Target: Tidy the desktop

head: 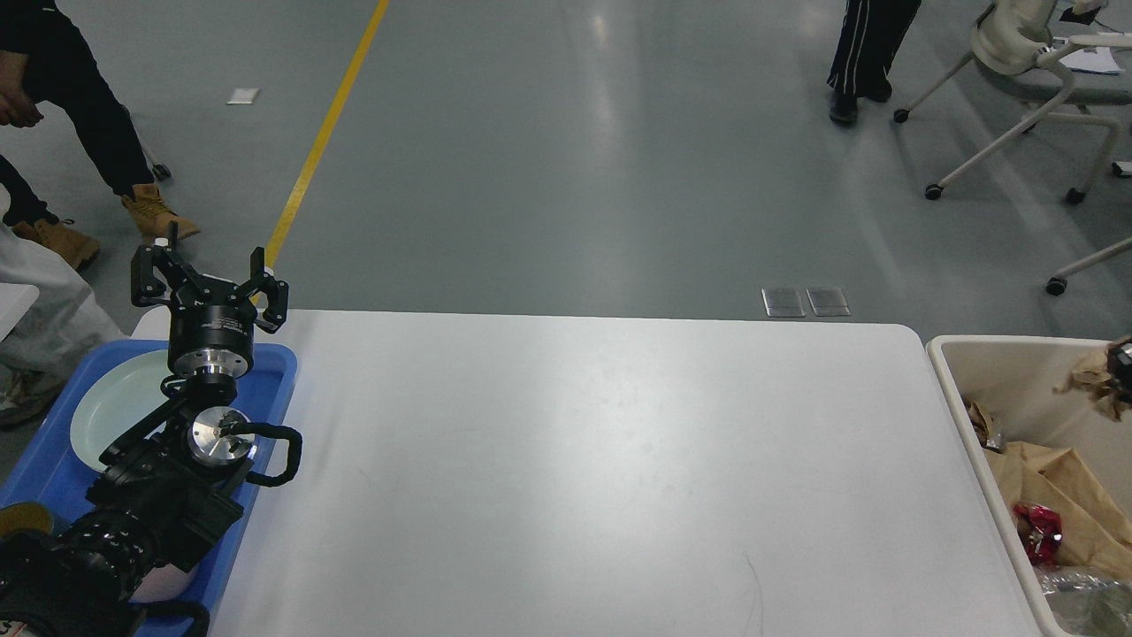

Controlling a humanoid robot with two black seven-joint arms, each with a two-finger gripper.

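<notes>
**Crumpled paper carried over the bin**

The right tool [1121, 361], barely seen at the frame edge, is held over the beige bin [951, 376] with brown paper [1089, 380]; its grip cannot be told. The left tool [210, 279], fingers apart, is parked above the blue tray [53, 460]. Between them lies the bench [584, 469].

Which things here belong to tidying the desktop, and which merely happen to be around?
Belonging to the job:
desktop
crumpled brown paper, over the bin at the right edge
beige bin
blue tray
left gripper

Just around:
wheeled chair
yellow floor line
bystanders' legs
</notes>
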